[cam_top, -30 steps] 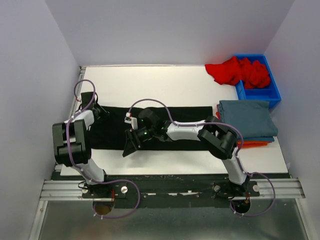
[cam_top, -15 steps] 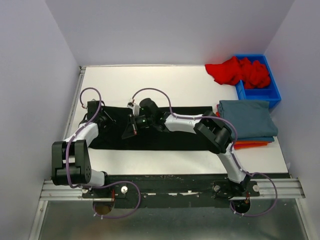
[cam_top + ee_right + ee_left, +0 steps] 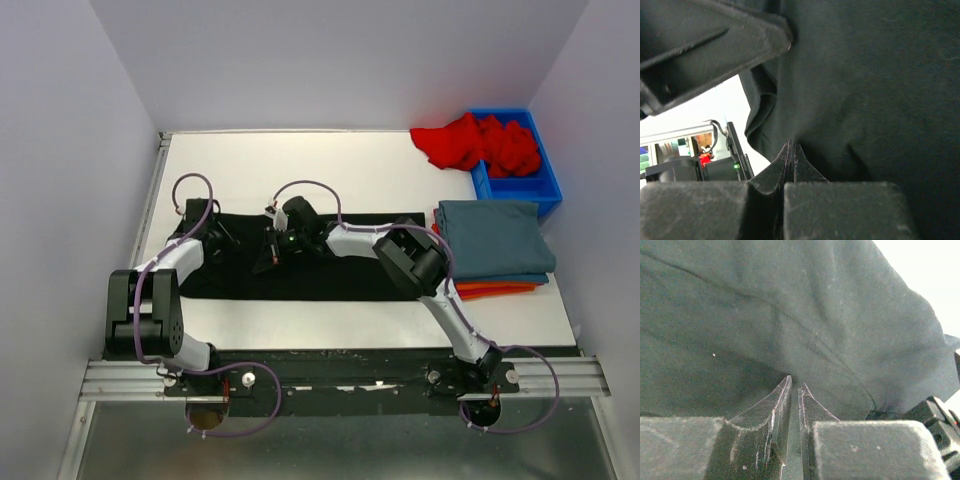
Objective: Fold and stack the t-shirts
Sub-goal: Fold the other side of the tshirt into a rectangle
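From where I stand, the black t-shirt (image 3: 330, 275) lies as a long flat band across the middle of the table (image 3: 300, 160), running out toward nine o'clock. Both arms are down on its left half. The left gripper (image 3: 794, 385) is narrowed to a slit, with a ridge of black cloth gathered at its tips. The right gripper (image 3: 790, 145) is pressed fully together, nipping a small tent of the same shirt. At three o'clock a folded slate-blue tee (image 3: 490, 240) sits on a folded orange tee (image 3: 495, 290), so I'd judge two garments finished. The black one looks about halfway folded and isn't on the stack yet. The red t-shirt (image 3: 465, 140) is untouched at about one o'clock, crumpled and spilling over the blue bin (image 3: 535, 185).
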Available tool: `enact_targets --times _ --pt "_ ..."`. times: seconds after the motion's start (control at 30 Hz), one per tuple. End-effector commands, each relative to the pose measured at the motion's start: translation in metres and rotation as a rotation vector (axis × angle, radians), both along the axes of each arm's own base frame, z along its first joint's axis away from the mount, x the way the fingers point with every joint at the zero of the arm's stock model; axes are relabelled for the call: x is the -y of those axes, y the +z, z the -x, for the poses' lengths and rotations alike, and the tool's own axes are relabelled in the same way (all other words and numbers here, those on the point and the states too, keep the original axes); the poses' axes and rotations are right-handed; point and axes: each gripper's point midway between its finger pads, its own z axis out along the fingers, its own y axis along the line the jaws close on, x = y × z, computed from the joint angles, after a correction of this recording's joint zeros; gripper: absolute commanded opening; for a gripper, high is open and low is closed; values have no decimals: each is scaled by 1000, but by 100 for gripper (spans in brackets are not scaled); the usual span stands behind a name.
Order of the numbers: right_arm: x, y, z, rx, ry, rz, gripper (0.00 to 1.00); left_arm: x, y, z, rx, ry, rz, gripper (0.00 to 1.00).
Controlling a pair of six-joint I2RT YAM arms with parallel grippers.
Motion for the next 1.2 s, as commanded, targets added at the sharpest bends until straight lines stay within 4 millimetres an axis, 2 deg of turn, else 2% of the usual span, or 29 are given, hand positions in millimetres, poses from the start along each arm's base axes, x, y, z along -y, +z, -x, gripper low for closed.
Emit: enact_targets --times 0.0,0.27,0.37,0.53,0.6,0.7,0.87,0.93,1.0,1.07,1.1,1.17 --pt "4 -17 3 -68 -10 76 1 -2 -8 22 -94 -3 -42 21" --pt "5 -23 4 -93 -14 99 1 -7 -13 64 -177 53 -52 19" --pt "5 -21 4 -92 -15 98 1 -22 -19 83 -252 131 -112 19" --pt "5 -17 5 -90 -12 94 1 -21 -20 107 -282 194 -90 19" --pt "6 -17 6 -92 -10 94 1 -34 -14 121 -306 266 -142 19" --pt "6 -12 7 -91 -6 88 1 -63 0 148 -340 446 -261 22" --pt "7 -7 8 -84 -4 80 1 -80 21 179 -346 673 -302 22" --pt "7 -6 8 -85 -2 77 1 -86 31 182 -314 722 -309 25" --pt "6 -5 9 -86 3 66 1 -88 40 178 -266 715 -314 28" --pt "5 -1 10 -81 9 51 1 -84 46 163 -205 657 -290 33" --pt "6 1 10 -74 11 44 1 -84 49 160 -196 650 -285 34" --pt "6 10 9 -46 11 26 1 -79 54 143 -138 575 -267 34"
